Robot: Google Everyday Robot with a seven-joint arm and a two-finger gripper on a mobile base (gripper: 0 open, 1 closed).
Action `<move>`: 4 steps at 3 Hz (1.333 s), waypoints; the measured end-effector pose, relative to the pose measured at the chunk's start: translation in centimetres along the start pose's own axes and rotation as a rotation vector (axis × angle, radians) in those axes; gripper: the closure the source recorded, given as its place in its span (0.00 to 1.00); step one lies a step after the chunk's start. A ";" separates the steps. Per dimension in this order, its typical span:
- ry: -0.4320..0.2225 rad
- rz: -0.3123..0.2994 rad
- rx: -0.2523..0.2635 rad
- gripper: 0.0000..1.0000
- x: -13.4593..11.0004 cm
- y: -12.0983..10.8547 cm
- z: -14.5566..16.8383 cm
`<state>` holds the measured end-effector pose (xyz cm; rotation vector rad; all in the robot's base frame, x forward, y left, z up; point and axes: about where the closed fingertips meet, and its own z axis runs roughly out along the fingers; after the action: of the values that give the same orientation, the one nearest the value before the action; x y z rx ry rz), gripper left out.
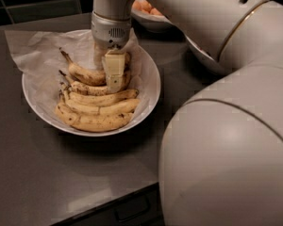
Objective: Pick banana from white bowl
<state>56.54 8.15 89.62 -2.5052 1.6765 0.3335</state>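
My pale two-finger gripper (pixel 111 76) points straight down inside the wide shallow white bowl (pixel 150 86), near the grey bench's (pixel 61 173) back-left corner. It sits at the right end of the curved, brown-speckled yellow banana (pixel 85 74), probably touching; can't tell if apart or clamped. Banana lies in the bowl on crinkled white paper (pixel 26 46), behind the bunch of straighter bananas (pixel 99 114). Smaller bowl of orange fruit (pixel 148 13) at back edge.

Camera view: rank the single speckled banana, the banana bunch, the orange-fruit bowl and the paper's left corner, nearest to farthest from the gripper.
The gripper is down inside the white bowl.
1. Single banana: right at the gripper, back of the bowl.
2. Banana bunch: just in front, toward the camera.
3. Fruit bowl: behind, to the right.
4. Paper corner: far left.
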 end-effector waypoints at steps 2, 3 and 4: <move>-0.011 0.002 0.009 0.28 -0.1 -1.9 -0.1; -0.021 0.005 -0.005 0.35 -0.2 -1.9 0.7; -0.018 0.007 -0.012 0.40 -0.5 -1.3 1.1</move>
<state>57.44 9.29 88.64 -2.4977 1.6825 0.3671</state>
